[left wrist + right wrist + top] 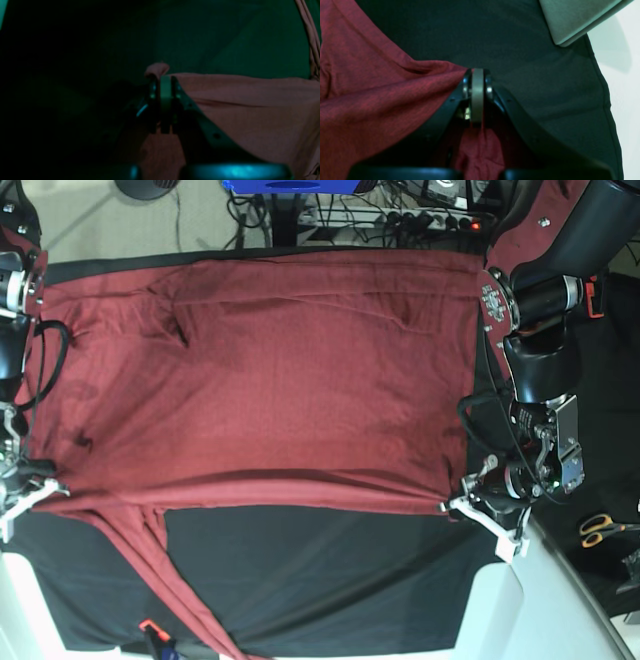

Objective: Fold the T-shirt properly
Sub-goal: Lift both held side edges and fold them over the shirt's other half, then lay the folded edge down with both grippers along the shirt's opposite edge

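The brick-red T-shirt (270, 370) is held stretched over the black cloth sheet (320, 580), hanging between my two grippers. My left gripper (452, 506) at the right of the base view is shut on the shirt's near right corner; its wrist view shows closed jaws pinching a fold of T-shirt (250, 105) at the left gripper (165, 76). My right gripper (52, 488) at the left of the base view is shut on the near left corner, as the right gripper (477, 71) pinches the T-shirt (370, 100). One sleeve (175, 600) trails toward the front edge.
Scissors (605, 528) with orange handles lie at the far right on the black sheet. A small orange item (148, 627) sits near the front edge. White table corners (500, 610) show at the front. Cables and a power strip (430, 220) lie behind the table.
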`<control>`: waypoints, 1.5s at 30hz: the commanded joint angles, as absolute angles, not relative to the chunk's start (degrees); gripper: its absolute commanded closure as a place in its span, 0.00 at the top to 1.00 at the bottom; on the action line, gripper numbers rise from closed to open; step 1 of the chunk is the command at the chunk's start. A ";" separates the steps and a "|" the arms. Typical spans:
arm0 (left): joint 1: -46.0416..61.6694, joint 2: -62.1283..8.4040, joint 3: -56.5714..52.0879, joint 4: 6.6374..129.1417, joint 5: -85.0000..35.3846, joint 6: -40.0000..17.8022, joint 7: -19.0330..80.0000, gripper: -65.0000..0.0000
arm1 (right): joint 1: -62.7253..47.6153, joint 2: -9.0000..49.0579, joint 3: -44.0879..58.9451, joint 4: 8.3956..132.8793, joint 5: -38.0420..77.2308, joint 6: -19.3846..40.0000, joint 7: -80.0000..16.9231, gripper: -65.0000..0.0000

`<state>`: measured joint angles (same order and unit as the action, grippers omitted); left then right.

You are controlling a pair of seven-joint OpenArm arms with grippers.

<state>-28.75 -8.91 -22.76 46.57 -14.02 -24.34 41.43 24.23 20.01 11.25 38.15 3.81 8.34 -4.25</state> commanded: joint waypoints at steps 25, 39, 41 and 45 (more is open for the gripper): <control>-12.18 -5.76 -23.16 75.74 -15.52 -24.57 55.34 0.00 | 23.52 21.76 11.65 39.25 3.74 7.87 -12.44 0.00; -3.03 -6.20 -23.25 83.03 -18.59 -24.84 56.84 0.00 | 20.26 21.85 17.54 42.24 3.74 7.87 -12.88 0.00; -1.63 -7.16 -23.25 83.03 -22.37 -24.84 56.84 0.00 | 19.03 21.85 17.71 44.70 3.74 7.87 -15.08 0.00; 0.13 -7.96 -23.25 83.74 -26.07 -24.57 56.84 0.00 | 16.84 21.67 17.98 48.57 3.74 7.87 -17.89 0.00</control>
